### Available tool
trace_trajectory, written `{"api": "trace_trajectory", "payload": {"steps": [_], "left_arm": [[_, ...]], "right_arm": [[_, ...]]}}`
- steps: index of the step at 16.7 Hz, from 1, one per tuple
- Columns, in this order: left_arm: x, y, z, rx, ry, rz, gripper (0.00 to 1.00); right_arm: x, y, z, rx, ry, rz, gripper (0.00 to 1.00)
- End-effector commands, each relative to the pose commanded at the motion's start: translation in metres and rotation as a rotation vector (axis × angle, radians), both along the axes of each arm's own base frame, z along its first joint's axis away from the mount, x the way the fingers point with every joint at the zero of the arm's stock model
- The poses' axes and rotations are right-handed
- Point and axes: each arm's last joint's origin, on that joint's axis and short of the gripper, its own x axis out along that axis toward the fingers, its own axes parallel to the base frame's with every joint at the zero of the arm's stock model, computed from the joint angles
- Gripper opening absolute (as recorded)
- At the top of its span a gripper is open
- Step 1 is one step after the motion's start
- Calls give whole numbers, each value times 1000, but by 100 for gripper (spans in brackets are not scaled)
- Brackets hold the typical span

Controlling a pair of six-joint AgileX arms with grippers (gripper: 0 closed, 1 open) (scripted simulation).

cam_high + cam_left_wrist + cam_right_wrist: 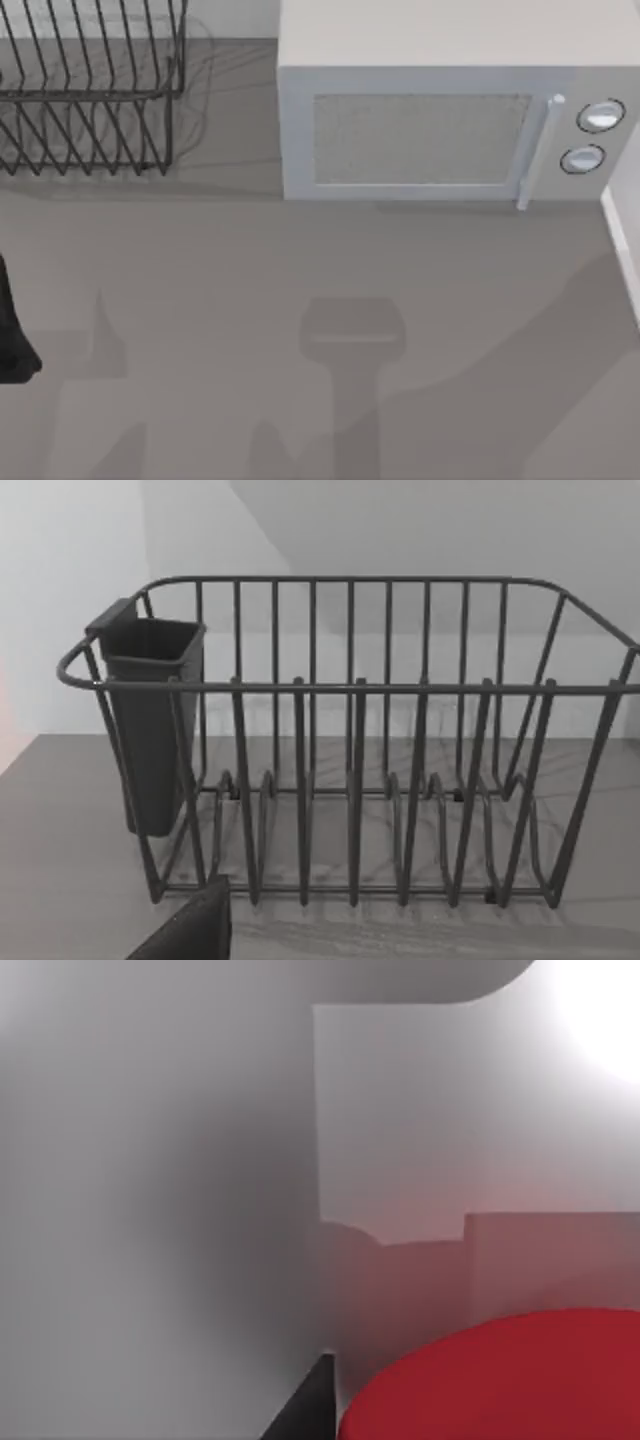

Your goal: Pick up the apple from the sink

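The apple (500,1380), bright red and rounded, sits very close to the camera in the right wrist view. Pale grey walls (180,1210) rise around it and take a reddish tint near it; they look like the inside of the sink. A dark part of my right gripper (308,1410) stands right beside the apple; contact cannot be told. My left arm (12,345) shows as a black shape at the table's left edge in the top view. In the left wrist view a dark bit of my left gripper (195,932) points toward the dish rack.
A black wire dish rack (90,90) stands at the back left, with a dark utensil cup (150,730) hung on one end. A white microwave (440,120) with its door shut stands at the back right. A pale edge (622,235) runs along the far right.
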Motion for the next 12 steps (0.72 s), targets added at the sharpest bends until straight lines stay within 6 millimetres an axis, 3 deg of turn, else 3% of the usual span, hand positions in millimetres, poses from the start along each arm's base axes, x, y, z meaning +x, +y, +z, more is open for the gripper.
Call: {"api": "trace_trajectory", "payload": {"steps": [6,7,9,12], "left_arm": [[0,0,0,0,0,0,100],[0,0,0,0,0,0,100],[0,0,0,0,0,0,100],[0,0,0,0,0,0,100]], "right_arm": [[0,0,0,0,0,0,0],[7,-1,28,-1,-52,-5,0],[9,-1,32,-1,-54,-5,0],[21,-6,57,-3,-61,-5,0]]}}
